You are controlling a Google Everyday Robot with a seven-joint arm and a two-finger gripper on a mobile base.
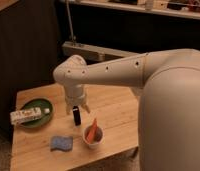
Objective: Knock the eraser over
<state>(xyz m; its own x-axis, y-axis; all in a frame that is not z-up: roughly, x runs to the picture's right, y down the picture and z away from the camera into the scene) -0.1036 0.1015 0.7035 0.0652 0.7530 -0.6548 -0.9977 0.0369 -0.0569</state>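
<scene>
The eraser (76, 117) stands upright on the table (113, 107). I see the gripper (79, 108) right over it, jaws spread above its top; contact I cannot tell.

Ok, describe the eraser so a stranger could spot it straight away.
On the pale wooden table, look just under the white arm's gripper. The eraser is the small upright black block there, unlike the white cup and blue sponge nearby.
</scene>
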